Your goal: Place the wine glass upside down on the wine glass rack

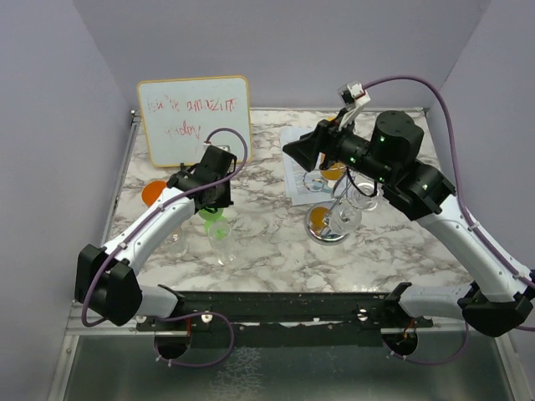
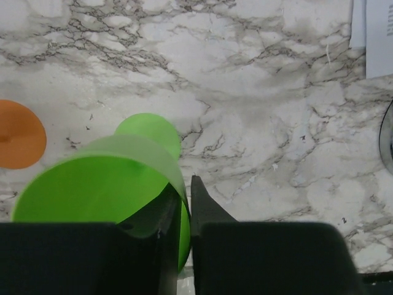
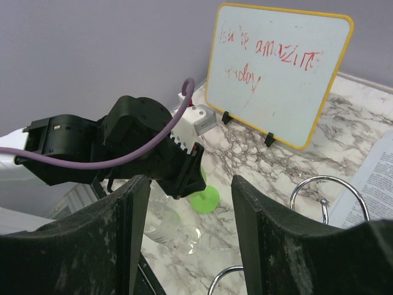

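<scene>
At the near-left of the table (image 1: 276, 259), just past the arm bases, a clear glass (image 1: 224, 249) stands nearside of the L gripper (image 2: 186, 200), w/ a 2nd clear glass (image 1: 175, 244) further left by the forearm. Next out is the green glass (image 2: 98, 184): foot flat on the marble, looks upright, bowl up at the L fingers. One finger looks to be inside the rim and the other outside, w/ the bowl wall betw. them. The jaws are nearly together, only a thin slit, pinching that wall on the side facing the rack (image 1: 334, 238). An orange disc (image 2: 18, 135) lies on the marble left of the green foot, apart from it, toward the left wall. Right of the glass a wide stretch of bare marble runs to the rack, well apart at mid-right, so the green glass is on the table, not on the rack. Glassware and orange patches crowd the rack, too cluttered to sort out. The R gripper (image 3: 187, 181) hangs above the table at the rack's far-left side, over a paper (image 1: 294, 180). Its jaws stand wide, nothing betw. them, touching nothing, and chrome loops of the rack top show just beyond one finger. Farthest back-left, a whiteboard (image 1: 194, 119) leans by the back wall, behind the L gripper w/ some marble betw.
</scene>
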Robot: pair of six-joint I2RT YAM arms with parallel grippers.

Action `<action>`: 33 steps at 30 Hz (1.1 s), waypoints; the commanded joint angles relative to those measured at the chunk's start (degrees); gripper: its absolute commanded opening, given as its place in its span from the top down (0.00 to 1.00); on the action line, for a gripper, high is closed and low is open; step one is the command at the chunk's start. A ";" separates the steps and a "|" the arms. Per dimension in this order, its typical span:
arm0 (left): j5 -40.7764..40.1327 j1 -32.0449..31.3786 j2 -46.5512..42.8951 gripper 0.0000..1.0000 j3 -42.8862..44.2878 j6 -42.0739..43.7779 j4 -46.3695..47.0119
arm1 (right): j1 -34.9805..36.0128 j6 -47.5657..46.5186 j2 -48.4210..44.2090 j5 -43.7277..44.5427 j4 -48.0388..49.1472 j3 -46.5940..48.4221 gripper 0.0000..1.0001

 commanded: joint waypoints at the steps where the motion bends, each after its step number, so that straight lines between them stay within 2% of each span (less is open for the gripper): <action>1: -0.56 0.39 1.36 1.00 2.66 2.03 0.97 | 0.30 1.76 -2.20 0.90 3.36 -1.75 0.39; 7: 5.65 0.39 -0.64 1.00 8.08 3.04 2.04 | 0.30 3.11 -5.46 2.98 4.88 -4.39 0.39; 13: 11.01 0.39 -5.97 1.00 11.91 2.85 3.88 | 0.30 3.73 -9.20 3.19 7.53 -8.30 0.34; 20: -0.29 0.39 -13.10 1.00 13.05 -2.68 4.75 | 0.30 5.40 -11.56 2.23 10.98 -12.72 0.31; 25: -1.25 0.42 -18.14 1.00 13.08 -5.65 8.28 | 0.35 11.30 -13.92 7.54 12.08 -14.84 0.29; 33: -1.31 0.39 -26.19 1.00 12.19 -9.22 20.89 | 0.30 20.80 -15.91 10.73 18.57 -18.32 0.29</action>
